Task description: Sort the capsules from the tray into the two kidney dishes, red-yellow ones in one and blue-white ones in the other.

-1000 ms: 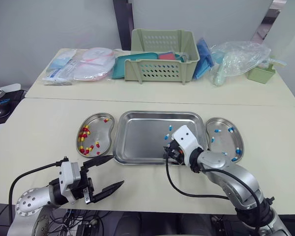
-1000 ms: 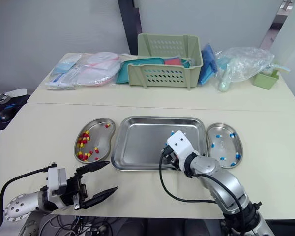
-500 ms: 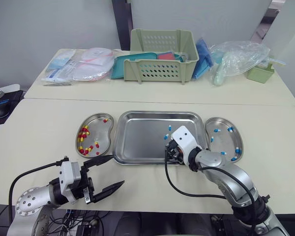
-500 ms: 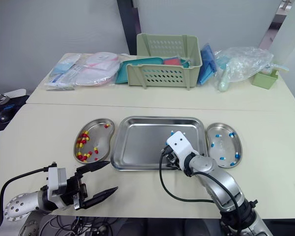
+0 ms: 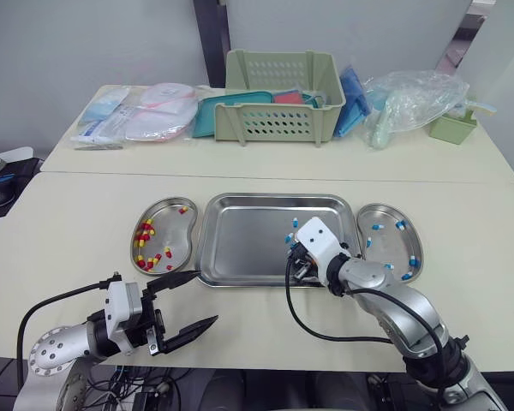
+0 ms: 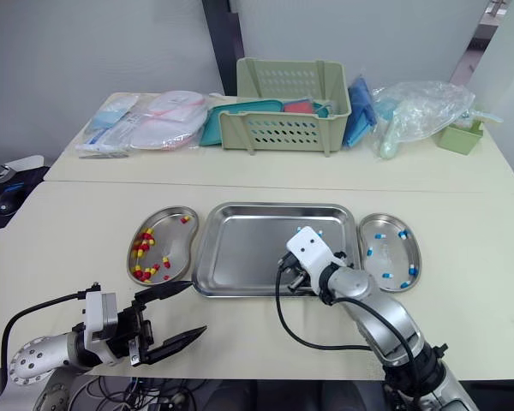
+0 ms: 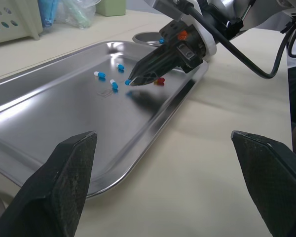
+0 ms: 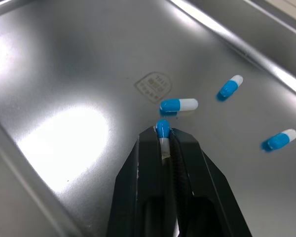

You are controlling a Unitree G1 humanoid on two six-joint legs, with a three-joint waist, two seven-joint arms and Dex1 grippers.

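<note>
Slippage is the risk: right gripper (image 8: 163, 136) pinches a blue-white capsule (image 8: 162, 129), blue end poking out, over the tray's (image 5: 240, 248) right part. Its glossy rounded shell could squirt free short of the right dish (image 5: 390, 248). Tray and shallow kidney-shaped dish are polished steel. Left gripper (image 5: 206, 296) hangs spread by the table's (image 5: 86, 223) front edge.

Table (image 6: 68, 231), front:
- Steel tray (image 6: 240, 248), ctr.
- L kidney dish (image 6: 178, 240), just beside tray: red-yellow capsules (image 6: 146, 248).
- R kidney dish (image 6: 394, 255), just beside tray: blue-white capsules (image 6: 381, 237).
- R gripper (image 6: 291, 278): over tray's R half.
- L gripper (image 6: 196, 306): off tray, fingers apart.

Rear: green basket (image 6: 295, 107), packets (image 6: 146, 120), plastic bag (image 6: 420, 107).
</note>
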